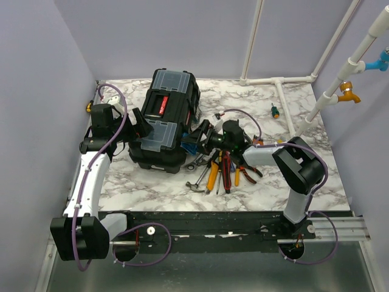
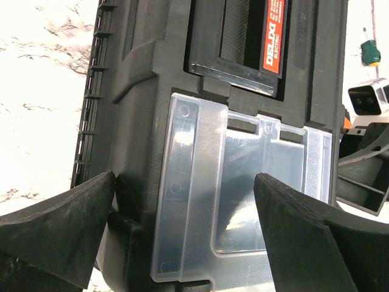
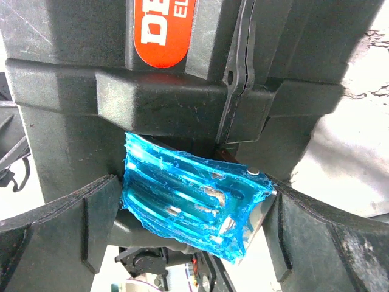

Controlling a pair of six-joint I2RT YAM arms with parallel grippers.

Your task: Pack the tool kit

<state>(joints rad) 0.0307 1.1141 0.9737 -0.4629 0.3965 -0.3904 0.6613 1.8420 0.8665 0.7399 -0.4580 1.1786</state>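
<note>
**Toolbox lid down, both grippers spread wide at it**

- Toolbox (image 1: 164, 118): black, and you find it left of centre in the top view, on the marbled table (image 1: 292, 176), with its long side running toward the back wall. The lid is down.
- Red label (image 2: 273, 36): on the lid, at the upper right of the left wrist view.
- Clear lid (image 2: 237, 182): covers the small compartment at the toolbox's near end. It fills the middle of the left wrist view.
- Left gripper (image 2: 184, 182): jaws wide apart and holding nothing. Its fingers (image 2: 61, 225) sit at the lower corners of that view, with the clear lid between and beyond them.
- Latch (image 3: 188, 201): wrapped in blue film, on the toolbox side that faces right in the top view.
- Right gripper (image 3: 193, 184): jaws wide apart, with the latch lying between them. You cannot tell whether either finger touches it.
- Tools (image 1: 222, 170): a loose heap on the table just right of the toolbox, below the right gripper in the top view. A hammer (image 1: 197, 184) lies at its lower left edge.
- Screwdriver (image 1: 275, 111): green and orange, alone at the upper right, well apart from the heap.
- Pipes (image 1: 279, 80): white, along the back edge and right side.
</note>
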